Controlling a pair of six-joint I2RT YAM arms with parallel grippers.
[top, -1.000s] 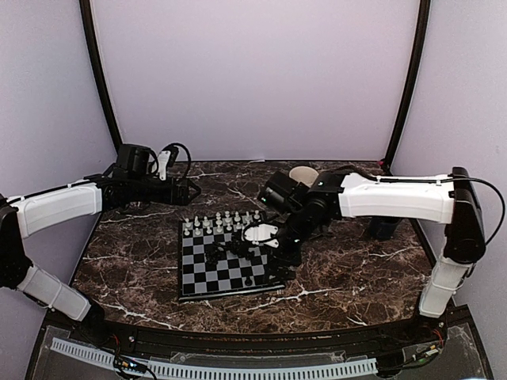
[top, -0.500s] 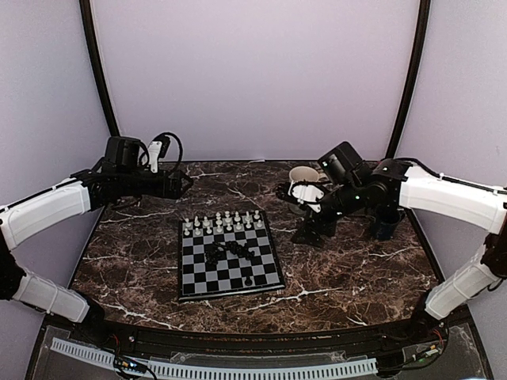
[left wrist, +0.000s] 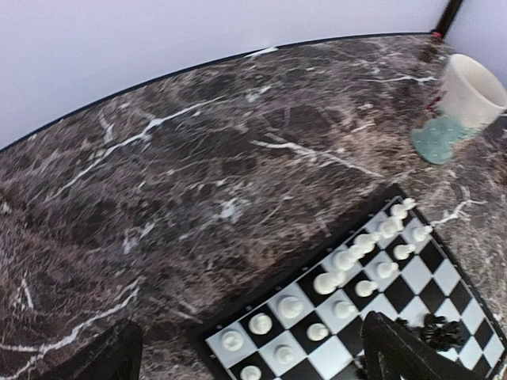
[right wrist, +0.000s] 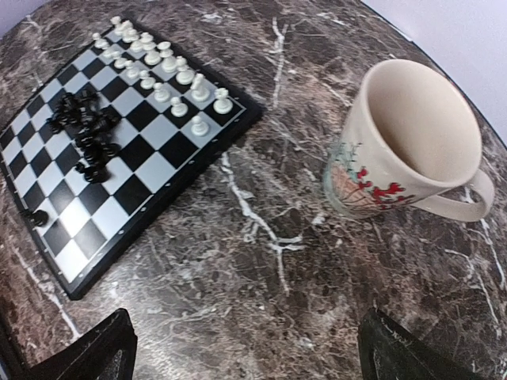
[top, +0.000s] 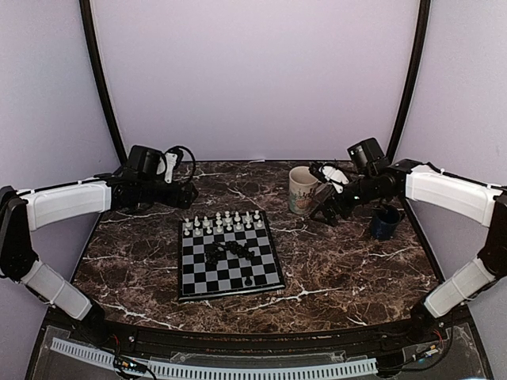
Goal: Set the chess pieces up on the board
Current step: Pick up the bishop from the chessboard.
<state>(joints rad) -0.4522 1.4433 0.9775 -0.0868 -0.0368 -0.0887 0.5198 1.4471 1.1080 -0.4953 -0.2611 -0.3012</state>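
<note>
Two rows of white chess pieces [top: 222,223] stand upright along the far edge of the board [top: 202,273] in the top view. The board has black and light-grey checks and lies flat in the middle of the table [top: 348,269]. The black pieces [top: 231,252] are in a loose heap near the centre of the board, and one lone black piece [top: 248,281] stands close to its near edge. A cream mug [top: 301,190] and a dark blue cup [top: 386,224] stand to the right, off the board. From the left wrist, the left jaws are spread wide and empty near the board's far left corner. From the right wrist, the right jaws are also spread wide, holding nothing, above the table with the board on one side and the mug on the other
</note>
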